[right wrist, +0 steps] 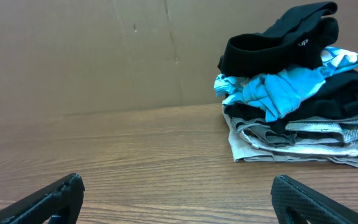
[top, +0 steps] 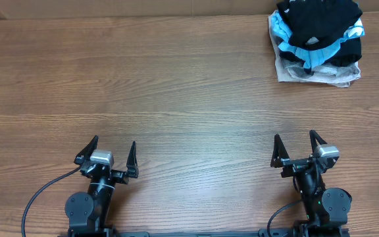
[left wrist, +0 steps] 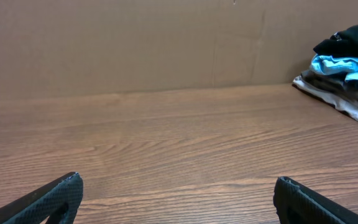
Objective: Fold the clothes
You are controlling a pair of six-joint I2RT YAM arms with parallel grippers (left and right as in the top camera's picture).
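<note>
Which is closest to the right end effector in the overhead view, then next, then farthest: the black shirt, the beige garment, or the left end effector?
1. Beige garment, far right, underneath, its edge nearest the right end effector.
2. Black shirt, on top, farther back.
3. Left end effector, across on the left side.

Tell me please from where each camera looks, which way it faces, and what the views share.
Overhead: above the table, looking straight down; both arms at the picture's bottom, left fingers and right fingers open; pile of clothes top right.
Left wrist: low over the table, facing the brown wall; its fingertips show below; pile at right edge.
Right wrist: also low and level; own fingertips below; pile ahead-right, black shirt on top.
Shared: both wrist views show pile and wall.
</note>
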